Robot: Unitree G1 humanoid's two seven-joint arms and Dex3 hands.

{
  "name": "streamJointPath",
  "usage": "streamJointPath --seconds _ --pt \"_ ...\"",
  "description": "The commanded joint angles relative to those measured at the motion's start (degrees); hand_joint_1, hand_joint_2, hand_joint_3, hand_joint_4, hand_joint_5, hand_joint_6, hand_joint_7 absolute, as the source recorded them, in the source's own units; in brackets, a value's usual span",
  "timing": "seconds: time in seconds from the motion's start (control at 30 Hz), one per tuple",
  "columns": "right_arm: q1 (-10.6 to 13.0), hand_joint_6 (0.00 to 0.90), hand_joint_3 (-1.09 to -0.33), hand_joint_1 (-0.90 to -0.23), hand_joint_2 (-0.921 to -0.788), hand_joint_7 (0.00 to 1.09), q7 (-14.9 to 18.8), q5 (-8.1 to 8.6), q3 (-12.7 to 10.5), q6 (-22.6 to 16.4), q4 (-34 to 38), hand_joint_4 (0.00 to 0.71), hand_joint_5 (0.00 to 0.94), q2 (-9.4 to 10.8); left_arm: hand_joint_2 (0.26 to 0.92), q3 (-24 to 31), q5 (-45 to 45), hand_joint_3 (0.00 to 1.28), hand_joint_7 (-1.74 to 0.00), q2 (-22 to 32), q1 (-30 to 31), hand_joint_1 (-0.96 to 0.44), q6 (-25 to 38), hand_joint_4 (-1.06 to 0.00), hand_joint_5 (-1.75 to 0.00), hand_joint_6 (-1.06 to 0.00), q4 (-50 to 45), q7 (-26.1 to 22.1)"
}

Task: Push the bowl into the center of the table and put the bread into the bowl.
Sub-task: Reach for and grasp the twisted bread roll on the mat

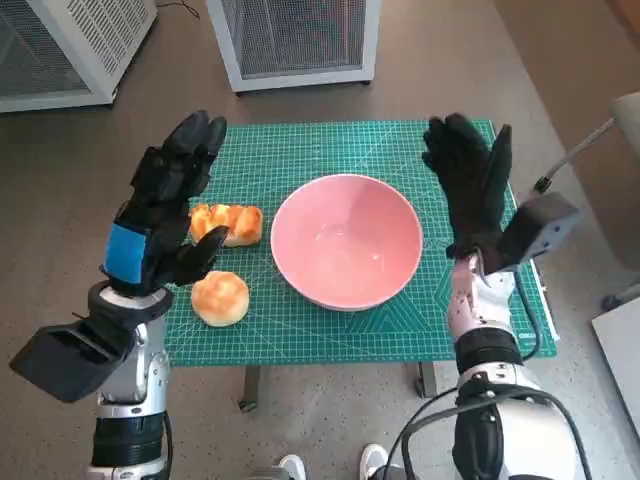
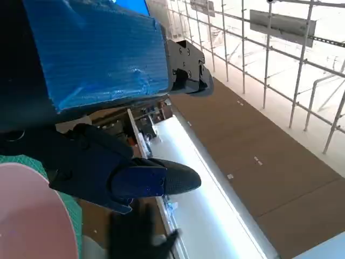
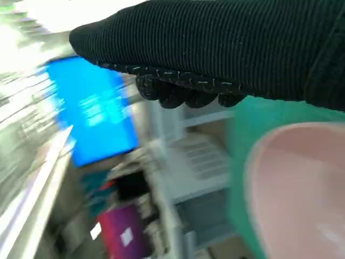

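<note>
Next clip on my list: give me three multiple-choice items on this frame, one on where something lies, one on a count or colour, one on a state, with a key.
1. Where do the bread pieces lie relative to the bowl?
A. inside it
B. on the mat on the left hand's side of it
C. on the floor

2. How many bread pieces show?
A. two
B. four
C. none

3. What does the right hand hold?
A. the bowl
B. a bread piece
C. nothing

Key: 1 B, the long bread and the round bread rest on the green mat beside the pink bowl, near the left hand. 2 A, only those two show. 3 C, the right hand hangs open beside the bowl.
</note>
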Motion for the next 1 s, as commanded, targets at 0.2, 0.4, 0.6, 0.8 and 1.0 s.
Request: streamJointPath --seconds 0.2,0.4,0.6,0.8,1.0 --pt "3.9 0.128 -0.657 -0.552 -0.921 0.6 10.9 3.65 3.0 -11.4 -11.0 0.392 0.004 -0.4 0.921 0.5 0.7 0.4 -0.26 1.6 -2.1 -0.66 -0.7 -0.26 0.0 -0.22 0.8 0.1" --pt "7.7 0.116 -0.636 -0.548 -0.921 0.61 16.6 9.69 5.4 -9.2 -21.3 0.398 0.006 0.5 0.921 0.3 1.4 0.4 -0.25 1.8 -2.5 -0.67 -0.8 -0.26 0.0 -0.22 0.8 0.4" --pt "12.9 0.109 -0.56 -0.569 -0.921 0.63 16.2 10.93 8.7 -3.4 -32.7 0.396 0.004 0.2 0.921 0.3 1.7 0.4 -0.24 1.7 -2.8 -0.67 -0.5 -0.26 0.0 -0.23 0.3 0.6" --pt "17.5 0.121 -0.497 -0.584 -0.921 0.65 16.1 12.19 11.0 0.9 -41.8 0.394 0.002 -0.1 0.921 0.2 1.7 0.4 -0.24 1.6 -3.3 -0.67 -0.7 -0.26 0.0 -0.23 0.6 0.5" --pt "20.0 0.112 -0.478 -0.571 -0.921 0.66 16.1 12.87 12.3 3.0 -46.9 0.372 0.0 -0.4 0.921 0.2 1.6 0.39 -0.23 1.6 -4.1 -0.67 -0.8 -0.25 0.0 -0.23 1.0 0.3"
